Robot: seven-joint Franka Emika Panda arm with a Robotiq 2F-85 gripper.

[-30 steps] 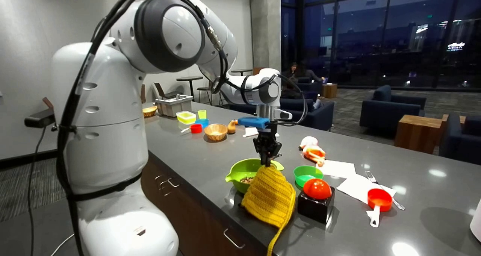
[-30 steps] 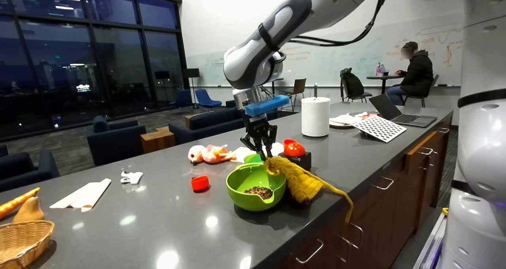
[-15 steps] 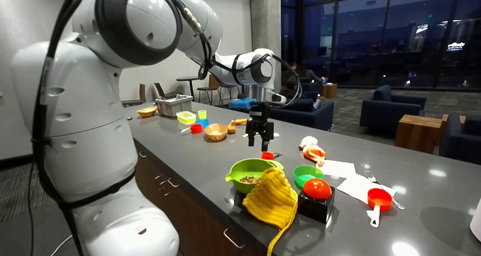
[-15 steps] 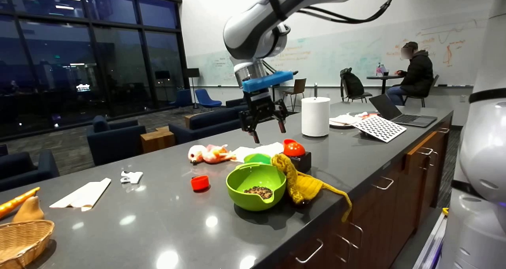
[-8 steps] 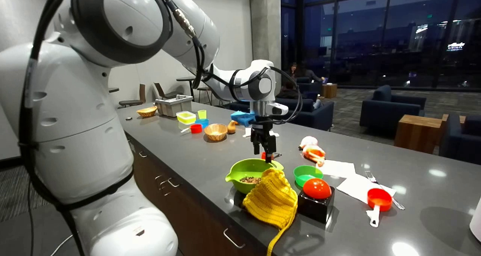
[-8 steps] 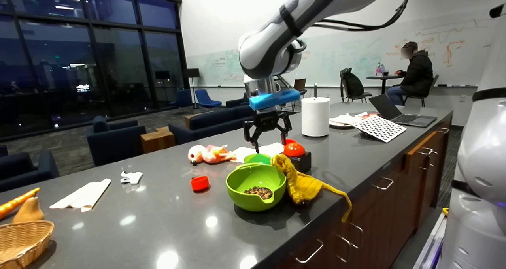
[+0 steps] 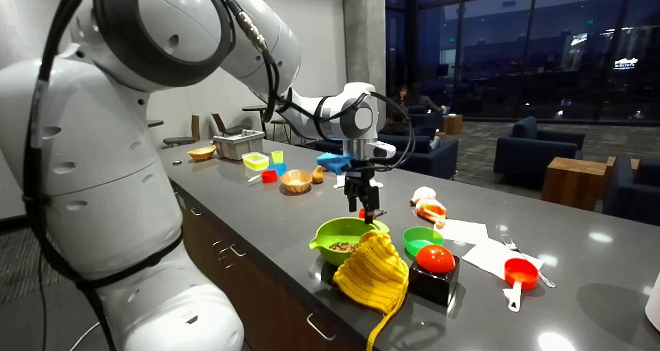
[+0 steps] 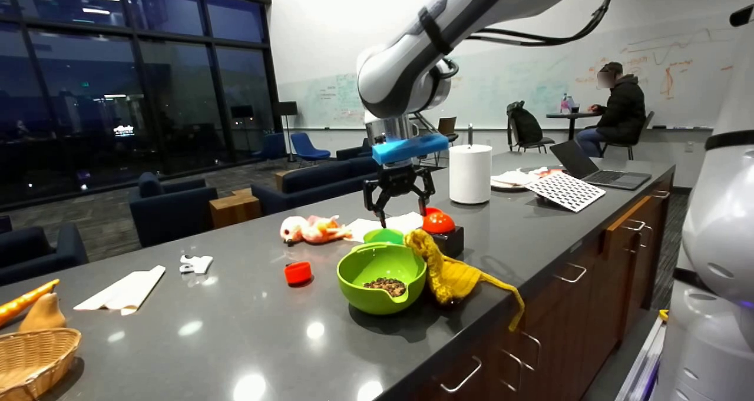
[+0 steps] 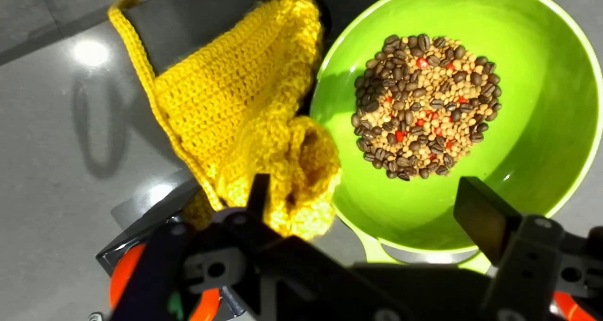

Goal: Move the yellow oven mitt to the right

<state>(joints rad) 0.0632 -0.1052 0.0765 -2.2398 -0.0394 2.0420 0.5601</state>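
The yellow oven mitt [image 7: 374, 276] stands crumpled on the counter, its upper end bent over beside the lime-green bowl's rim. Its thin strap hangs past the counter's front edge in an exterior view, where the mitt [image 8: 452, 278] sits between bowl and black box. My gripper [image 8: 403, 217] hovers above them, jaws wide apart, holding nothing. In the wrist view the gripper [image 9: 368, 186] shows one finger [image 9: 259, 193] in front of the mitt [image 9: 221, 99] and the other in front of the bowl [image 9: 537, 85]. Mitt and bowl appear to touch there, though contact is hard to judge.
A black box [image 7: 432, 286] topped by a red dome [image 7: 436, 258] stands close beside the mitt. Behind it is a green cup [image 7: 412, 243]. Napkins [image 7: 461, 231], a red measuring cup [image 7: 522, 272] and a paper towel roll [image 8: 469, 177] lie farther along the counter.
Two seconds ago the gripper was shut on the mitt's top. It then opened, rose clear, and came down slightly; over the last half second it has hardly moved. The released mitt sagged a little.
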